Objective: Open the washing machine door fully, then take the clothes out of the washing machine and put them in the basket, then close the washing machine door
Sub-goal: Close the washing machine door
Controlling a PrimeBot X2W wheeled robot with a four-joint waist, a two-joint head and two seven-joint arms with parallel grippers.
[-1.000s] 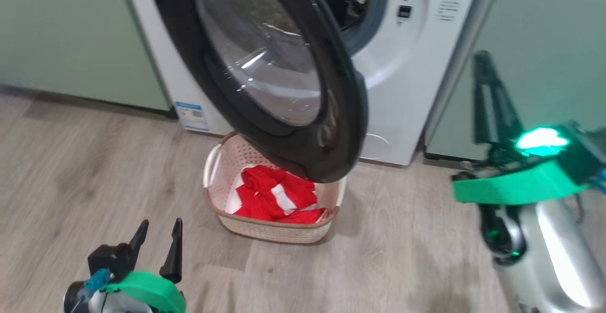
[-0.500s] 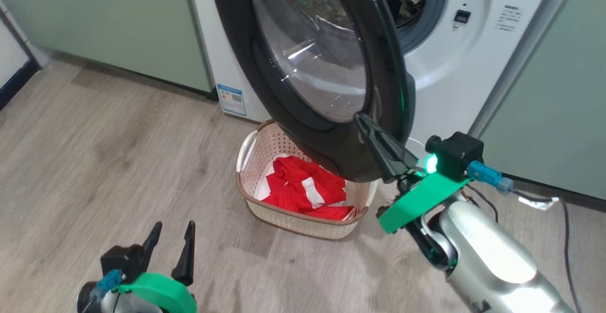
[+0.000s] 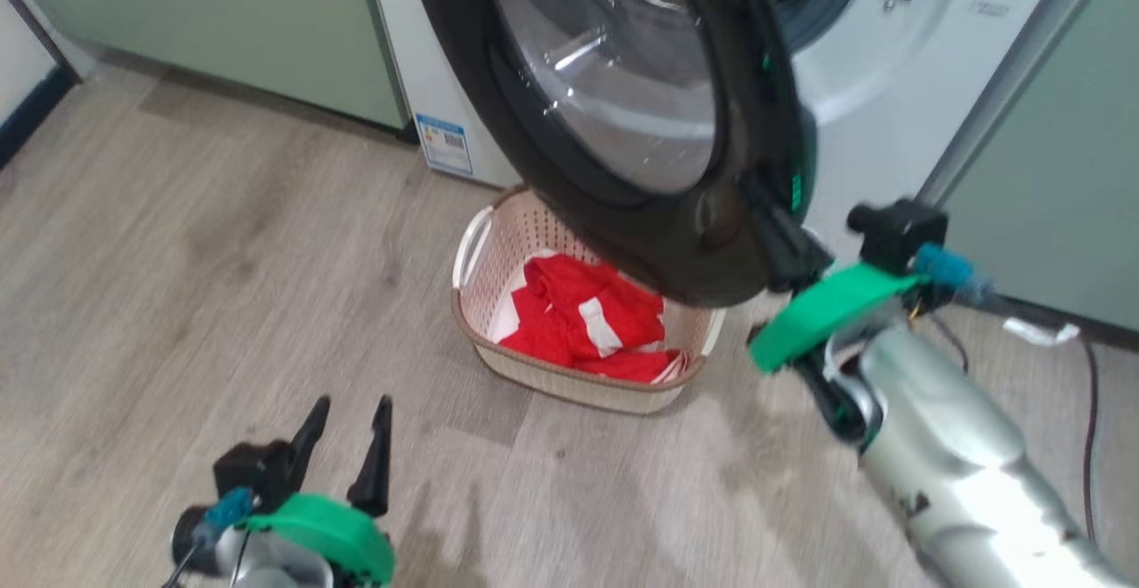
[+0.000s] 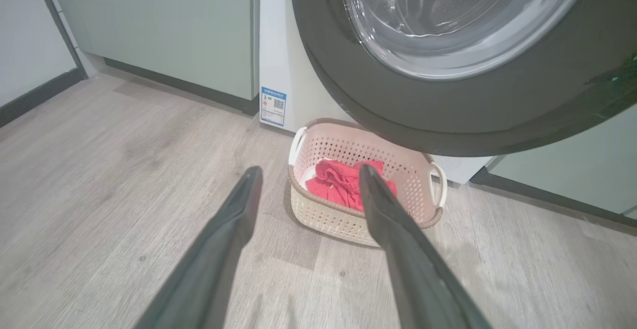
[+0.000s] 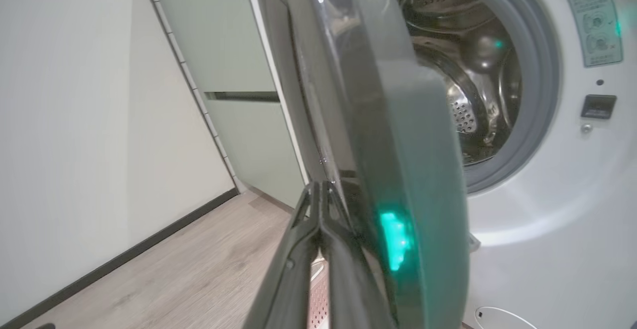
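The washing machine door [image 3: 623, 241] stands open, its black rim hanging over the basket [image 3: 569, 379]. The red clothes [image 3: 592, 321] with white stripes lie in the cream basket on the floor before the white washing machine [image 3: 890, 116]. My right gripper [image 3: 765, 214] is shut with nothing in it. Its fingers [image 5: 298, 249] lie against the door's outer face beside the door's edge [image 5: 413, 160]. The steel drum [image 5: 463, 70] shows no clothes. My left gripper [image 3: 351, 432] is open, low on the left. Between its fingers [image 4: 234, 219] I see the basket [image 4: 328, 214] and clothes [image 4: 341, 182].
Pale green cabinet doors [image 3: 222, 28] flank the washer on both sides. A wood-look floor [image 3: 178, 259] spreads to the left and front. A dark cable [image 3: 1087, 446] runs along the floor at the right, behind my right forearm [image 3: 952, 472].
The head camera has shifted. My right arm has swung in from the far right to the door's lower rim, and its shut fingers have moved down. The left gripper stays open.
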